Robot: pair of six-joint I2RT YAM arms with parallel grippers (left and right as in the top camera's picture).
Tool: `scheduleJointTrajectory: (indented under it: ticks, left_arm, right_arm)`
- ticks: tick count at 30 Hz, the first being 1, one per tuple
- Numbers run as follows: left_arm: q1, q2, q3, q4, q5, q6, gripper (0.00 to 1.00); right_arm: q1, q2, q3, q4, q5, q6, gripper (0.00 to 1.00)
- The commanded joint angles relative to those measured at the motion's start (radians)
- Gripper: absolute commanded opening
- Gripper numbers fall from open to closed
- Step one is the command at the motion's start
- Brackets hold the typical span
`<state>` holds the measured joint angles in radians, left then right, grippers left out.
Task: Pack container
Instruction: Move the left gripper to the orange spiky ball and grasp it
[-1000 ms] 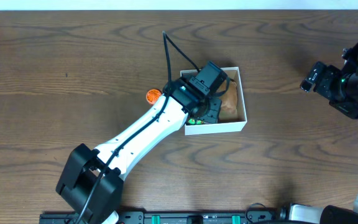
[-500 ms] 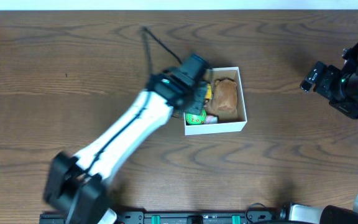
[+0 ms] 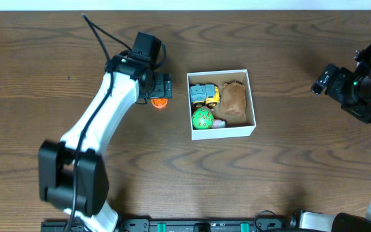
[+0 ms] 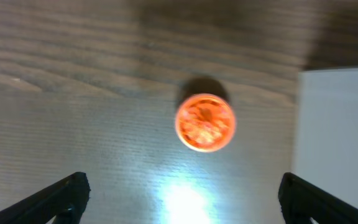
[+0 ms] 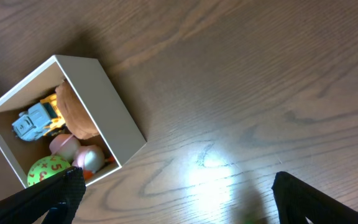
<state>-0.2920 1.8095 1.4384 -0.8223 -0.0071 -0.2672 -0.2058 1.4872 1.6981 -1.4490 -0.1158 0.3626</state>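
The container, a white-walled square box, sits at mid-table holding a blue-and-yellow toy truck, a brown plush, a green ball and a pink toy. A round orange toy lies on the table to its left. My left gripper hovers over that spot, open and holding nothing. In the left wrist view the orange toy lies ahead of the open left gripper, with the container's wall at the right. My right gripper is open and empty at the far right.
The right wrist view shows the container and its toys at the left, with the open right gripper above bare wood. The left arm's black cable loops over the table's back left. The arm bases stand along the front edge.
My left arm has pulled out of the container and swung left to above the orange toy, its jaws opening wide. The toys in the container now show. The right arm has not moved.
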Motion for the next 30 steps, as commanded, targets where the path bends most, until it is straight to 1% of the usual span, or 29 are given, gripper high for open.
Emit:
scheduleJointTrajectory:
  ticks: [1,6,9,16,23,27,30]
  left_arm:
    - [0.014,0.048,-0.010,0.023,-0.001,0.005,0.98]
    - [0.014,0.097,-0.010,0.066,0.000,0.016,0.98]
    - [0.014,0.136,-0.010,0.084,0.030,0.031,0.98]
    - [0.013,0.229,-0.010,0.092,0.042,0.031,0.99]
    - [0.013,0.256,-0.010,0.107,0.042,0.031,1.00]
    - [0.011,0.260,-0.010,0.114,0.042,0.032,0.93]
    - [0.005,0.263,-0.010,0.124,0.052,0.056,0.86]
  right_arm:
    - [-0.002,-0.019,0.000,0.001,0.007,-0.012,0.99]
    - [-0.002,-0.019,0.000,0.000,0.007,-0.012,0.99]
    - [-0.002,-0.019,0.000,-0.002,0.007,-0.012,0.99]
    - [-0.002,-0.019,0.000,-0.009,0.006,-0.011,0.99]
    - [-0.002,-0.019,0.000,-0.013,0.007,-0.012,0.99]
    - [-0.002,-0.019,0.000,-0.014,0.006,-0.011,0.99]
    - [-0.002,-0.019,0.000,-0.014,0.007,-0.011,0.99]
